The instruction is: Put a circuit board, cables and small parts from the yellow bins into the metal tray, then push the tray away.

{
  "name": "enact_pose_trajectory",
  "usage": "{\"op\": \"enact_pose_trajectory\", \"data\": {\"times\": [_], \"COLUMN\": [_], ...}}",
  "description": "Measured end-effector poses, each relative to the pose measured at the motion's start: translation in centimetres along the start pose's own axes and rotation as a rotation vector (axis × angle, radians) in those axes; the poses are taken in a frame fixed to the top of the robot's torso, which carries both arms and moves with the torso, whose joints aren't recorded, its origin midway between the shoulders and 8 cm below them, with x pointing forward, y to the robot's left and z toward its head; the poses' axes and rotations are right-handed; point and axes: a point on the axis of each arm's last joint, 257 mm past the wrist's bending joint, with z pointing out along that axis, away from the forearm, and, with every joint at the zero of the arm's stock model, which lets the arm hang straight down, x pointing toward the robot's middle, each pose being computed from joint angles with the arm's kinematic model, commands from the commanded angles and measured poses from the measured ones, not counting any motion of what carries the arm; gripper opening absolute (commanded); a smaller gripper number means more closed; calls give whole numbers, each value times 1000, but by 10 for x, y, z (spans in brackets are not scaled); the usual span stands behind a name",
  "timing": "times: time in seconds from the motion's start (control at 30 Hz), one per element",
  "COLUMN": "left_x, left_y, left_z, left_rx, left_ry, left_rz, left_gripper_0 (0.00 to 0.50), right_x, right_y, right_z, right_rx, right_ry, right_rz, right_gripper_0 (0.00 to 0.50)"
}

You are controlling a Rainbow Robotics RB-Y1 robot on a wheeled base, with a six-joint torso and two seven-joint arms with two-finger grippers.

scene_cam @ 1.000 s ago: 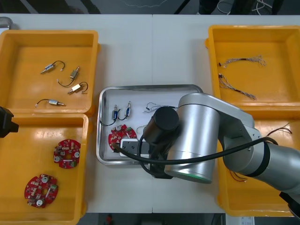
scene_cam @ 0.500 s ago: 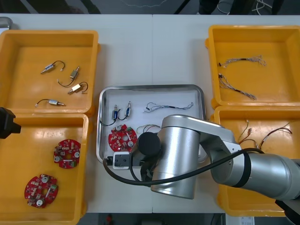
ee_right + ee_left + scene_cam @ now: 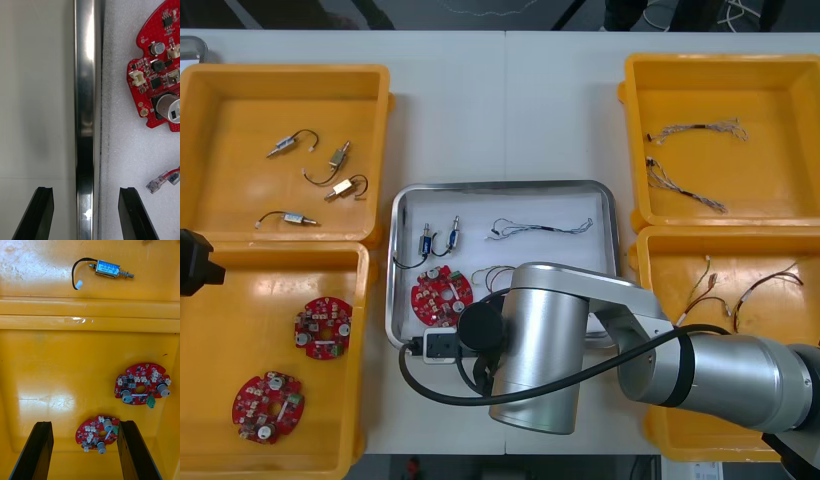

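Front view: the metal tray (image 3: 506, 186) sits at table centre, white inside. Contents:
- one circuit board (image 3: 441, 292) in the tray's 7 o'clock corner
- two small metal parts (image 3: 439, 240) at its 10 o'clock
- a thin dark cable (image 3: 540, 227) at 1 o'clock
- a red and yellow cable (image 3: 498, 272) near the middle, partly under the right arm

The right arm lies across the tray's 6 o'clock edge.

Right wrist view: the right gripper (image 3: 86, 189) has its jaws wide apart and holds nothing. It straddles the tray rim, one finger (image 3: 43, 210) over the bare table (image 3: 33, 93), the other over the white lining. Contact with the rim: cannot tell. The circuit board lies just beyond the inner finger.

Left wrist view: the left gripper (image 3: 84, 423) has its jaws spread and empty. It hangs above the near-left yellow bin (image 3: 48, 363), at the table's 8 o'clock, with two more boards (image 3: 141, 384) beneath it.

Other bins: the one at 10 o'clock (image 3: 240, 110) holds four metal parts. Those at 2 o'clock (image 3: 700, 90) and 4 o'clock (image 3: 660, 262) hold cables.
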Motion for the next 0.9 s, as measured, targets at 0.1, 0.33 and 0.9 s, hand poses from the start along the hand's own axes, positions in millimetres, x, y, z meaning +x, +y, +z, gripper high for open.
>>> {"op": "enact_pose_trajectory", "data": {"times": [0.1, 0.33, 0.9], "left_x": [0, 0, 0], "left_y": [0, 0, 0], "left_z": [0, 0, 0], "left_rx": [0, 0, 1], "left_ry": [0, 0, 0], "left_rz": [0, 0, 0], "left_gripper_0": [500, 500, 500], "right_x": [2, 4, 12], "right_y": [-3, -4, -4], "right_z": [2, 3, 11], "right_rx": [10, 31, 31], "right_ry": [9, 19, 49], "right_rz": [2, -11, -10], "right_gripper_0": [500, 500, 500]}}
